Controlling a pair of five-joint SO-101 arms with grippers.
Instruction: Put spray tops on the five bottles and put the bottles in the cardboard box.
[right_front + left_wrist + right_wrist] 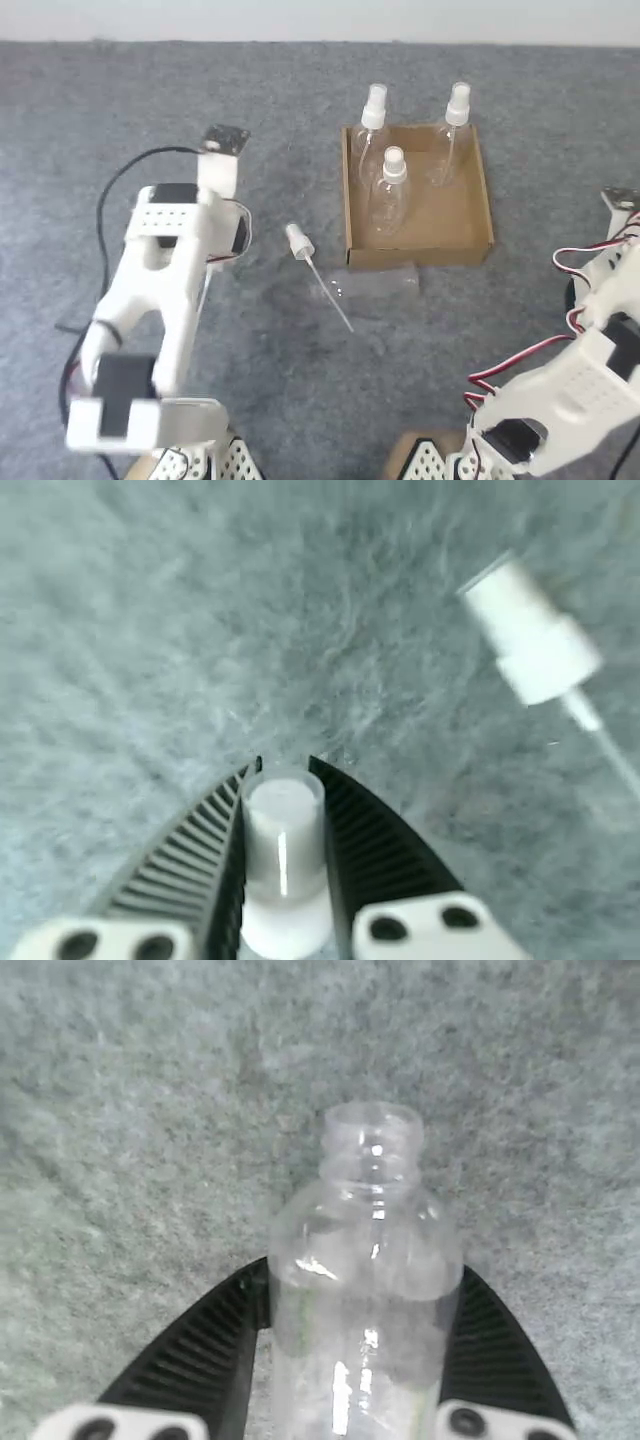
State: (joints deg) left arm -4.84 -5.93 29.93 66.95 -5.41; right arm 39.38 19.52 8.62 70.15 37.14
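My left gripper is clamped on a white spray top, and a loose spray top lies on the grey worktop nearby. My right gripper is closed around a clear open-necked bottle. From above I see three topped bottles standing in the cardboard box, with a bare bottle lying just in front of it.

5 bottles: 3 capped in box, 1 open bottle lying loose, 1 in right hand. 5 spray tops: 3 fitted, 1 loose, 1 in left hand. 1 box.
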